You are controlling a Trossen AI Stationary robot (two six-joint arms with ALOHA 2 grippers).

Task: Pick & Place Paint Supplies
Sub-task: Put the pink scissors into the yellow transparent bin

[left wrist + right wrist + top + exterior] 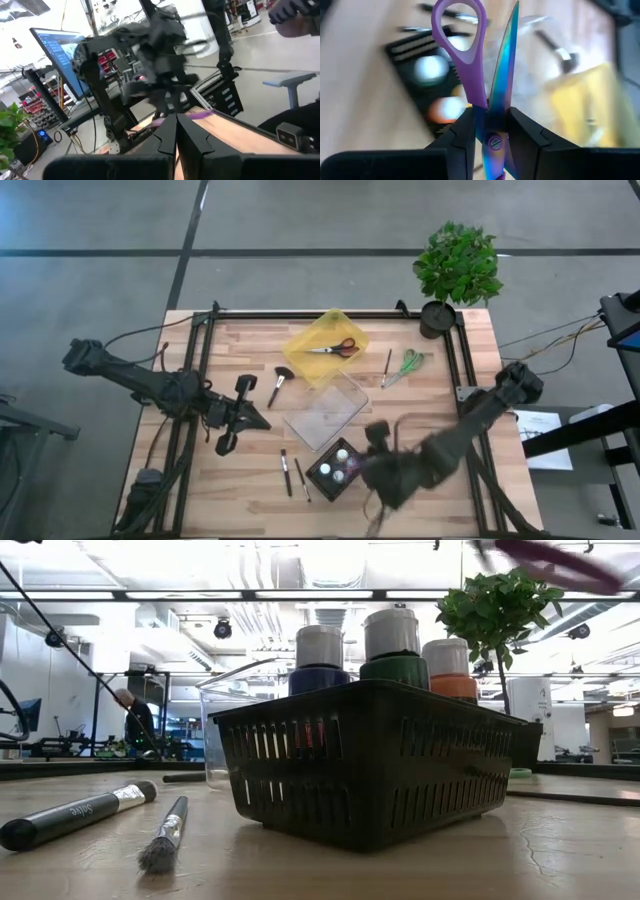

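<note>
A black mesh basket (322, 477) (370, 770) holds four white-capped paint bottles, among them dark blue (319, 668), green (393, 655) and orange-red (449, 672). Two thin brushes (291, 476) (165, 833) lie on the table to its left. A broad brush (279, 384) lies beside the clear tub, and another thin brush (387, 367) rests next to the green scissors. My right gripper (385, 470) (491, 125) hovers just right of the basket, shut on purple-handled scissors (470, 65) (550, 560). My left gripper (240, 410) (176, 132) waits shut at the table's left. My right gripper pinches the purple-handled scissors between its two fingers (462, 135) at the pivot screw (494, 143). One purple finger ring (459, 20) and an iridescent blade (502, 75) stick out beyond the fingertips, along the fingers. The scissors are lifted clear of the table.
A yellow tray (310, 332) at the far middle holds red-handled scissors (336, 348). A clear tub (325, 412) sits in front of it. Green-handled scissors (409, 363) lie to the right, and a potted plant (456, 270) stands at the far right corner. A person (135, 720) is in the room behind.
</note>
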